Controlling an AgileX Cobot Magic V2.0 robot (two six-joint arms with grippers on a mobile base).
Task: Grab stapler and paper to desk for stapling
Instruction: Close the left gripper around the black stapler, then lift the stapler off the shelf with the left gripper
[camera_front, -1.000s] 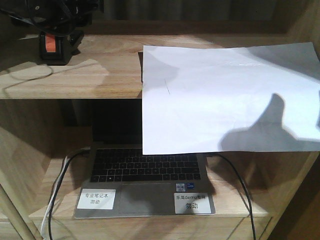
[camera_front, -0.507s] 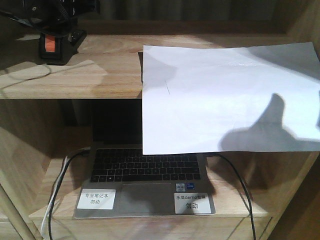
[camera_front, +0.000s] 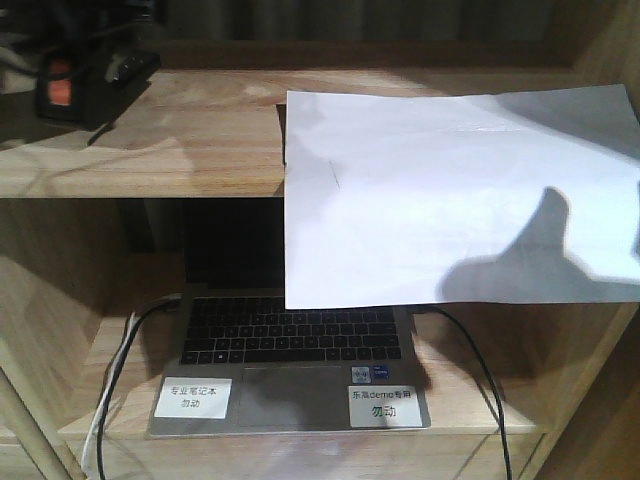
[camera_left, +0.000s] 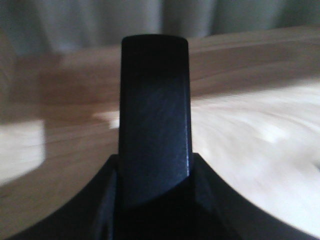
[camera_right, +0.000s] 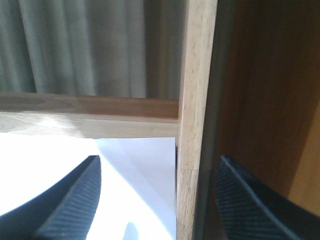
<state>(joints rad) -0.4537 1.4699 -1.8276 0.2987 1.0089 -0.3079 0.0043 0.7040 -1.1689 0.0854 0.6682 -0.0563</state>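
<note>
Since the earlier frame the stapler (camera_front: 85, 85) has shifted left along the upper shelf (camera_front: 200, 140), almost to the left edge of the front view; the paper (camera_front: 450, 200) and the laptop (camera_front: 290, 340) lie as before. The stapler sits at the far left of that shelf, orange patch toward the viewer and body tilted. Whether its base touches the board cannot be told. In the left wrist view the left end effector (camera_left: 156, 200) is pressed together on the stapler, whose black body stands upright between the two fingers against a blurred wooden background. The paper lies on the right part of the upper shelf. Its near half overhangs the front edge and hangs in front of the laptop's screen, with a small dark mark near its left side and a dark shadow on its lower right. The right end effector (camera_right: 159, 160) is spread, one finger over the paper and the other to the right of the shelf's wooden upright (camera_right: 195, 125). The laptop rests open on the lower shelf (camera_front: 300, 445), with two white labels (camera_front: 192, 397) on its palm rest and cables (camera_front: 115, 370) at both sides.
</note>
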